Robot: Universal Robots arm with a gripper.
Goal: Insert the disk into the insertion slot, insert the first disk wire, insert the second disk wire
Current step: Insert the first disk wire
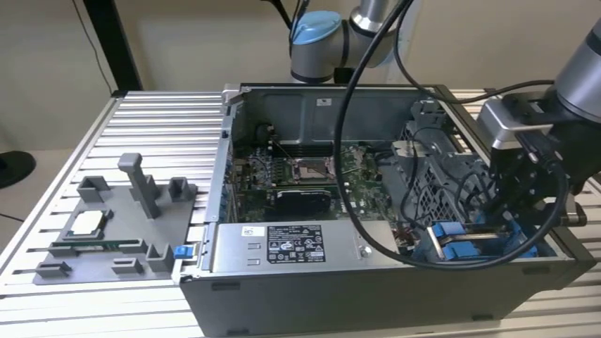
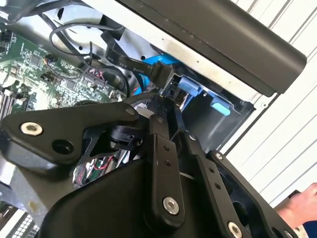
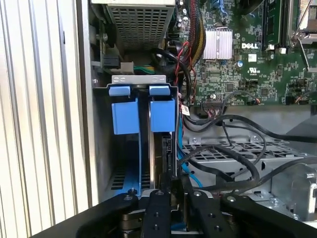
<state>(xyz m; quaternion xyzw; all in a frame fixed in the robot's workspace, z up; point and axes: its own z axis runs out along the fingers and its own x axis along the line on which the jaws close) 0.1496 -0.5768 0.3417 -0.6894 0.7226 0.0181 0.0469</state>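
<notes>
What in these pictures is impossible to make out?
- What sits behind the blue plastic clips: first wrist view, the grey metal bay's walls hide it.
- What the black claw's tip meets: second wrist view, its own dark body blocks it.
- A person's hand: cut off by that view's edge.

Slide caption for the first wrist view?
Black gripper at the grey metal insertion slot with blue plastic clips; green motherboard and black cables alongside.

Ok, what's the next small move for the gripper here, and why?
Probably a short, slow push of the gripper straight toward the disk. It is right at the black wire connector, which sits at the blue-framed disk in the slot; whether that connector is fully seated is hidden, so a gentle press seems wiser than backing off.
</notes>
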